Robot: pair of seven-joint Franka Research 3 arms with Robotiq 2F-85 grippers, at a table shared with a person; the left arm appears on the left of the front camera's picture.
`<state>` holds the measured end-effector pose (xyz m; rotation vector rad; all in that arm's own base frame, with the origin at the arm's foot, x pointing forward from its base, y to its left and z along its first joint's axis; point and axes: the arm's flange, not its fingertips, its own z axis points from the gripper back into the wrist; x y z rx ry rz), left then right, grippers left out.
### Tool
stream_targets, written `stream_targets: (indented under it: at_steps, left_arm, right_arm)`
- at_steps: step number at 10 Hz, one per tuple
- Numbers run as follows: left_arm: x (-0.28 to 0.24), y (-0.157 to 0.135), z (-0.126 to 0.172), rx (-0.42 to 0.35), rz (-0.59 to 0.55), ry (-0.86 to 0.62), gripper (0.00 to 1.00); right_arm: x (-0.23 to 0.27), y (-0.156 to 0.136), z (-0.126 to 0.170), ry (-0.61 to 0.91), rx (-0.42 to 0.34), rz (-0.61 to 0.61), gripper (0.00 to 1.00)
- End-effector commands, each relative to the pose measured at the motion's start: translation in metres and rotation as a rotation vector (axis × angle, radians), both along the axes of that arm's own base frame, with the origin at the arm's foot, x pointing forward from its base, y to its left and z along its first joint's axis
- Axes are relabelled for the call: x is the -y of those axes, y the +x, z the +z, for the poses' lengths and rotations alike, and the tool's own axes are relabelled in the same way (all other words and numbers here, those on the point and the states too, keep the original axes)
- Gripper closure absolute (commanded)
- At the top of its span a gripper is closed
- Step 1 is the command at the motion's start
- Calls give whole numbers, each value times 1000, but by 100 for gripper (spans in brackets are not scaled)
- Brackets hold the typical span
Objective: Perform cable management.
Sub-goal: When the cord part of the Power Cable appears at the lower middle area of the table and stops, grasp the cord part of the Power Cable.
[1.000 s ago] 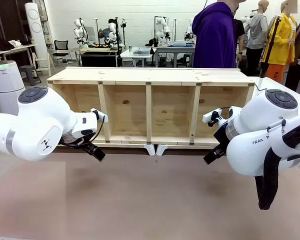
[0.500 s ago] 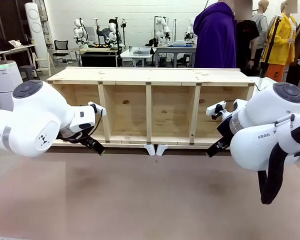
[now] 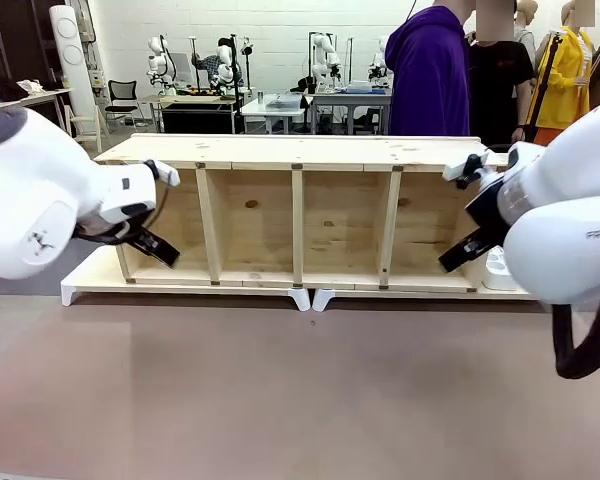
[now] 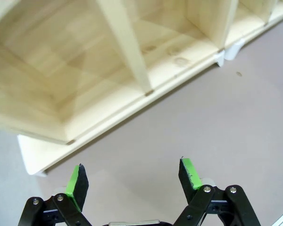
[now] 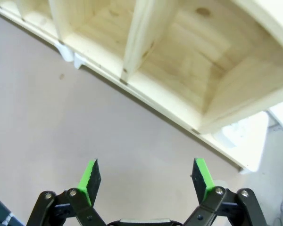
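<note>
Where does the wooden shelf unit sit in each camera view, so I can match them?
Front view: the wooden shelf unit spans the middle.
Left wrist view: across the top, slanting down toward the left.
Right wrist view: across the top, slanting down toward the right.
Shared landmark: paired white feet at its base.

One wooden shelf (image 3: 300,150), four compartments (image 3: 250,225), two tools (image 4: 132,172) (image 5: 146,169), perhaps two people (image 3: 430,70).

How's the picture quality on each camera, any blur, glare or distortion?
Front view: even light, wooden shelf sharp, no glare. Left wrist view: pale wood slightly washed out, left gripper crisp. Right wrist view: right gripper crisp, shelf edges splay, wide-angle.
</note>
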<state>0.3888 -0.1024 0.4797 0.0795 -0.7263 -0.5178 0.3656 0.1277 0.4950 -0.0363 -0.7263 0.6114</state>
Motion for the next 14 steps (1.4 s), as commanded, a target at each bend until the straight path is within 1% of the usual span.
stream_targets:
  at_steps: [1, 4, 6, 8, 9, 11, 13, 14]
  left_arm:
    - [-29, -98, -25, 33, 82, 1, 0]
    - [-47, -137, -10, 84, 71, -14, 0]
    - [-54, -165, -3, 139, 105, -25, 0]
    - [-64, -188, -1, 169, 144, -45, 0]
    - [-68, -199, -2, 186, 180, -52, 0]
    - [-76, -211, -4, 198, 260, -62, 0]
    - [-75, -210, -5, 188, 269, -62, 0]
    - [-60, -137, 151, 173, 217, -69, 0]
  right_arm:
    - [35, -75, -13, -21, 27, -50, 0]
    - [61, -116, 8, -12, 91, -134, 0]
    - [76, -148, 21, 12, 175, -192, 0]
    - [86, -173, 29, 38, 247, -232, 0]
    - [91, -181, 30, 50, 266, -253, 0]
    - [92, -184, 29, 59, 274, -255, 0]
    - [87, -178, 26, 42, 263, -238, 0]
    - [80, -151, 154, 61, 271, -236, 0]
